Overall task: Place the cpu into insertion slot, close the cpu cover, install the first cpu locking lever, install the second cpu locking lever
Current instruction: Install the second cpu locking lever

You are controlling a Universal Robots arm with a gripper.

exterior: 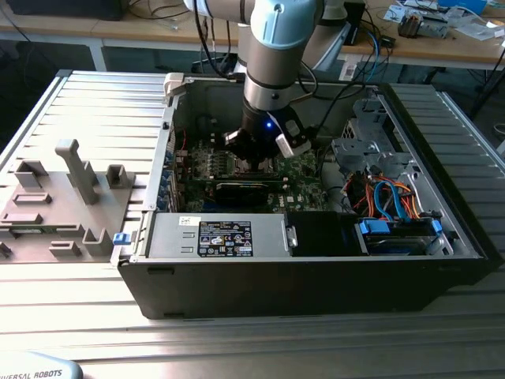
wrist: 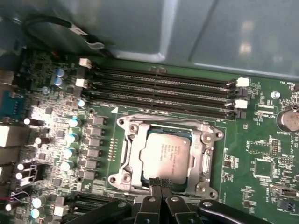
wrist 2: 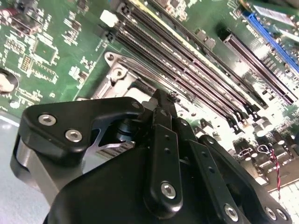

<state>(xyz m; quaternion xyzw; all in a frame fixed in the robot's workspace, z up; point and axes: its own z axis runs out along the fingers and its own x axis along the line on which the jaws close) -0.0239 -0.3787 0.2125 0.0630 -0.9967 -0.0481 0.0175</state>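
Dull silver metal cpu (wrist: 167,156), shiny metal cpu cover (wrist: 135,156), seemingly matt black tool (wrist: 161,185)

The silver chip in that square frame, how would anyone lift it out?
Probably not yet: the cpu lies flat in the insertion slot with the cpu cover framing its edges. Swing that cover up first, then come straight down and pinch two opposite bare edges.

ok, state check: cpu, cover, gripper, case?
cpu: seated in the insertion slot, metal top up.
cpu cover: closed, flat around the cpu.
gripper: shut, fingertips together at the cover's edge, holding nothing.
memory slots: one filled, the others empty.
computer case: lying on its side, side panel off.
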